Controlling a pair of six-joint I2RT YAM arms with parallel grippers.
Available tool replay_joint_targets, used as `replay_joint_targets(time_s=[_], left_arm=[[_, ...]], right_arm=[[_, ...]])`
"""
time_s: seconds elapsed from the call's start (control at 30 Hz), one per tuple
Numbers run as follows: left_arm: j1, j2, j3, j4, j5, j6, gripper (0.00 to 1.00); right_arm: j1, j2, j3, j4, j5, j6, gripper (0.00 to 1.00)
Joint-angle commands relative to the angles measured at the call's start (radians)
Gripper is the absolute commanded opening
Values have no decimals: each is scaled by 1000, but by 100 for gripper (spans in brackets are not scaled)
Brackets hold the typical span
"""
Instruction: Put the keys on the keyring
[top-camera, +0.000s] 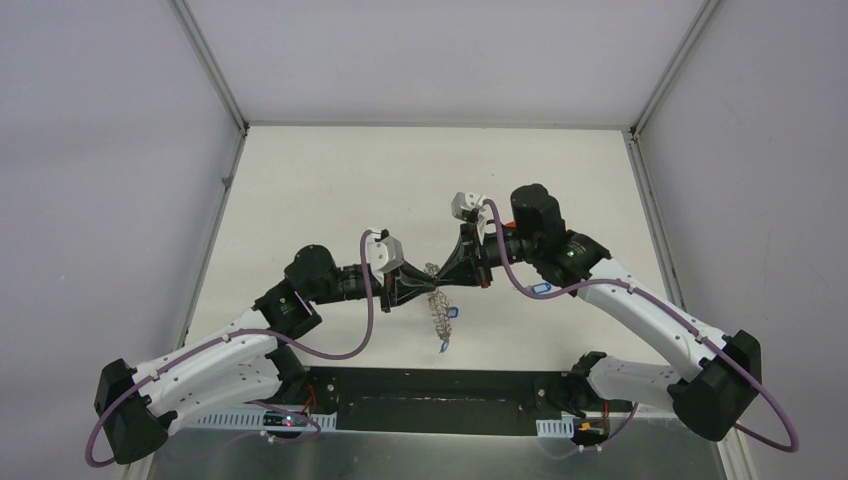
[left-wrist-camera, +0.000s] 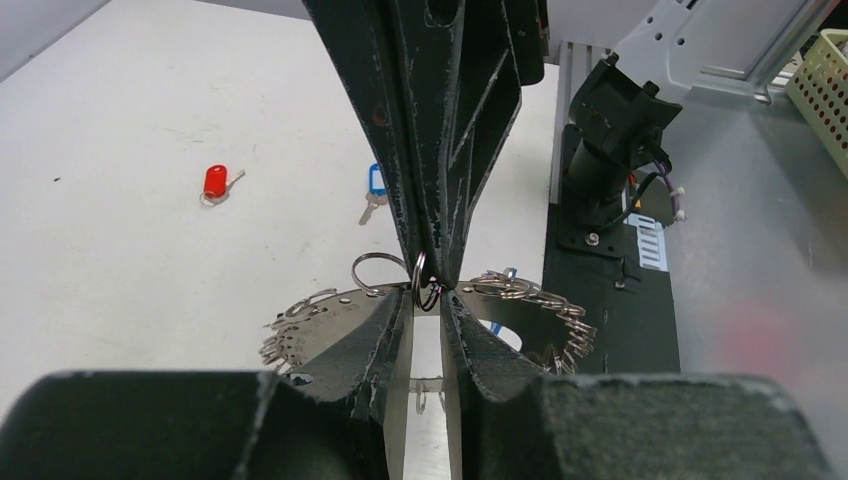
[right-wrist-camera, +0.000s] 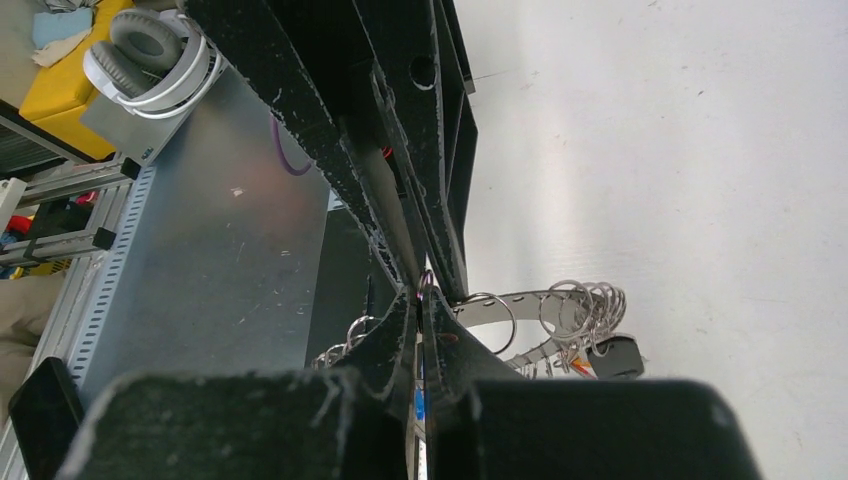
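We are looking at two black claws meeting tip to tip above a white table (left-wrist-camera: 120, 120), with the keyring (left-wrist-camera: 330, 318) lifted between them. The left gripper (left-wrist-camera: 427, 300) is clenched across the ring's flat plate, gripping it edge-on. The right gripper (right-wrist-camera: 420, 298) is pinched fully closed on one wire loop (left-wrist-camera: 424, 282) at the ring's rim, and the loop is standing up between its fingertips.

We are judging the task as partly done. The red key (left-wrist-camera: 213, 183) and the blue key (left-wrist-camera: 375, 186) are both lying loose on the table, well away from the ring, and neither claw is carrying a key. What is happening now looks like preparation: steadying the ring and isolating one loop. Picking up each loose key and threading it on is all left to do. In the overhead view a blue tag (top-camera: 452, 312) is dangling under the ring, so the ring seems to be bearing at least one key.

The ring is reading as thin, dull grey metal, broad and flat, fringed with many small shiny coiled loops. The keys are slim bright metal with smooth oval plastic tags. The claw fingers are looking matte black and scuffed — grainy along their edges.
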Motion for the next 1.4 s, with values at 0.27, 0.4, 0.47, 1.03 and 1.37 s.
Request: replay_joint_targets(time_s=[0.27,0.4,0.47,1.03,1.37], left_arm=[[-10,-10,42,25,37,17,0],[-9,-28,37,25,10,-3,0],[-9,-40,30,28,-13,-21,0],[-9,-126,-51,187,-17,-75,0],[-10,-136,-66,264,34,-88,0]], right_arm=[[17,12,28,60,-34,6,0],[17,7,29,51,-6,0,0],[17,4,32,52,3,0,10],[17,-207,-174,365,141,61,54],[17,-192,-247,623,66,188,41]])
